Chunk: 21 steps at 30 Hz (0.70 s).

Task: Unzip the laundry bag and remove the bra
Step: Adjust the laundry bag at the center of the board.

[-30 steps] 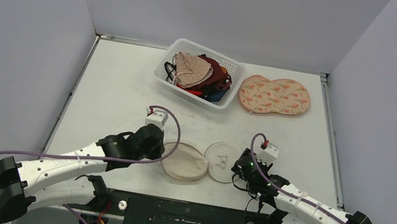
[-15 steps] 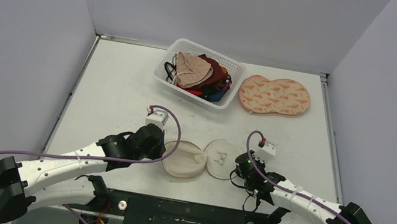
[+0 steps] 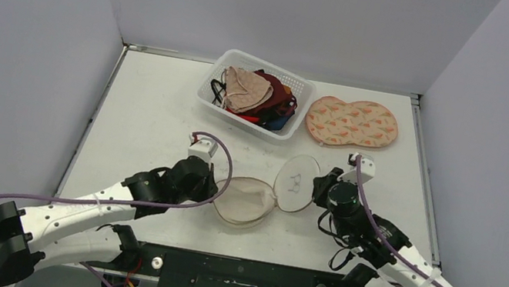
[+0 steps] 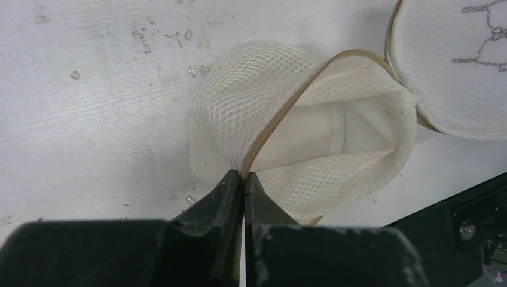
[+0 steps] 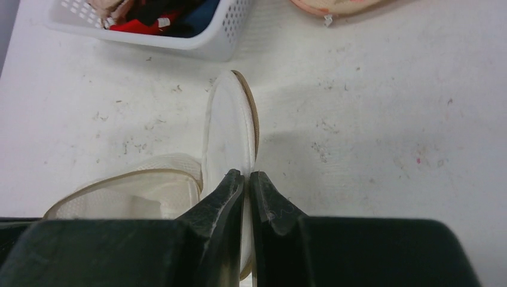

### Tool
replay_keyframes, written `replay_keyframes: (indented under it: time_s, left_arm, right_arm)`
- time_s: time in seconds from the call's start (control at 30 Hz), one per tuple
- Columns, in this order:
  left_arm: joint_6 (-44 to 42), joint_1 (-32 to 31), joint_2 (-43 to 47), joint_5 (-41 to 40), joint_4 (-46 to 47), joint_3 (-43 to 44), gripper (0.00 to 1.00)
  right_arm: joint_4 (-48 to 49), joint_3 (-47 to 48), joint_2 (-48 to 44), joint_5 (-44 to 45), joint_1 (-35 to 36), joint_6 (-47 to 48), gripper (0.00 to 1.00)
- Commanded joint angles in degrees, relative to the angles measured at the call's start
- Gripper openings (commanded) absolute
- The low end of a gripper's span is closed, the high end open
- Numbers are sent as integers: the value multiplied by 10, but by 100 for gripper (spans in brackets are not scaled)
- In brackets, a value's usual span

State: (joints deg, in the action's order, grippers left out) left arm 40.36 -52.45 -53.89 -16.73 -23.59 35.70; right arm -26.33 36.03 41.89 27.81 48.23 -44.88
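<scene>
The white mesh laundry bag (image 3: 245, 204) lies unzipped near the table's front, its tan zipper edge gaping. My left gripper (image 3: 211, 187) is shut on the left rim of the bag's lower half (image 4: 239, 101), pinching the zipper edge. My right gripper (image 3: 318, 189) is shut on the round lid (image 3: 295, 184), which stands tilted up on edge (image 5: 227, 131). Inside the lower half a smooth pale fabric (image 4: 320, 128) shows, apparently the bag's own lining. The left gripper (image 4: 243, 176) and right gripper (image 5: 247, 174) both hold thin cloth between closed fingers.
A white plastic basket (image 3: 224, 60) full of mixed garments stands at the back centre. A flat patterned pouch (image 3: 352, 122) lies to its right. Side walls close in the table on the left and right.
My right gripper closed on the bag's lid and lifted it up and away from me. The left gripper kept its grip on the rim.
</scene>
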Motion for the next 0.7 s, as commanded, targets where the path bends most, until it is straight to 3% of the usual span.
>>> replay_keyframes:
  time_s: [0.0, 0.37, 0.5, 0.67]
  left_arm:
    - [9, -2, -16, 3, 45, 58, 0]
    - [-11, 0, -45, -20, 11, 222, 0]
    - [2, 0, -54, -18, 24, 191, 0]
    - [35, 11, -106, 22, 33, 113, 0]
  right_arm:
    - [-32, 58, -4, 12, 18, 102, 5]
    - [4, 227, -11, -53, 49, 205, 5]
    - [-2, 239, -15, -44, 49, 208, 5]
    - [-56, 204, -5, 31, 49, 180, 5]
